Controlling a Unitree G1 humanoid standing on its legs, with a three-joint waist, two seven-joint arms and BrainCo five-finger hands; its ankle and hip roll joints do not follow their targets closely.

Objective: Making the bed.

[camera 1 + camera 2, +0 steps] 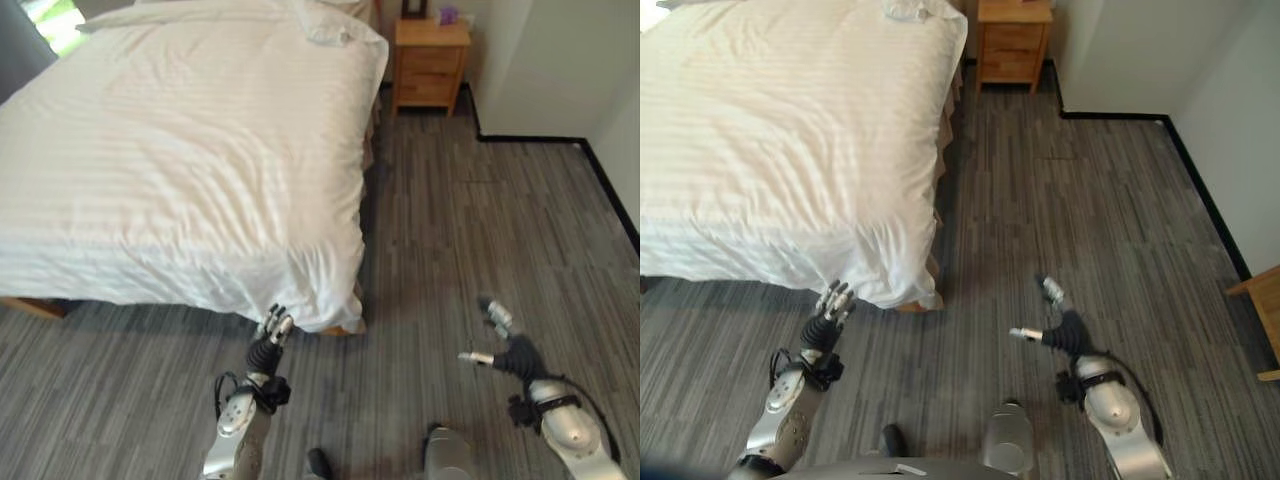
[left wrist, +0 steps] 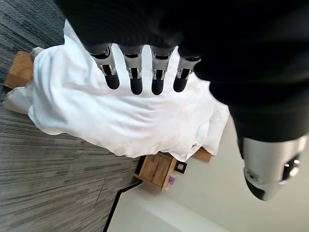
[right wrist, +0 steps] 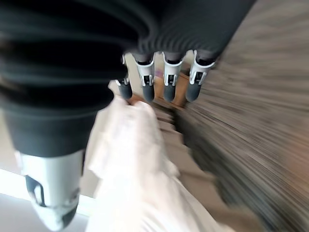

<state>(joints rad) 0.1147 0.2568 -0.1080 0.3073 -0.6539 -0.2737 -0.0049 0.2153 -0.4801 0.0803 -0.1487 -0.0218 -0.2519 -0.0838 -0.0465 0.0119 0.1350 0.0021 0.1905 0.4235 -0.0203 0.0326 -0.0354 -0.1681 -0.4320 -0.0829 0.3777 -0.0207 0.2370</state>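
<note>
A bed with a white striped duvet (image 1: 180, 150) fills the upper left; the duvet hangs down over the foot corner (image 1: 320, 290) near the floor. A crumpled white pillow (image 1: 330, 30) lies at the head end. My left hand (image 1: 272, 335) is raised just below that hanging corner, fingers straight and holding nothing; its fingers (image 2: 136, 72) show with the duvet (image 2: 120, 116) beyond them. My right hand (image 1: 508, 345) hovers over the floor well to the right of the bed, fingers spread open and empty; its fingers (image 3: 166, 77) show in the right wrist view.
A wooden nightstand (image 1: 430, 65) stands beside the bed's head against the far wall. Grey plank flooring (image 1: 480, 230) stretches to the right of the bed. A white wall with black skirting (image 1: 600, 170) bounds the right side. A wooden furniture edge (image 1: 1265, 300) shows at far right.
</note>
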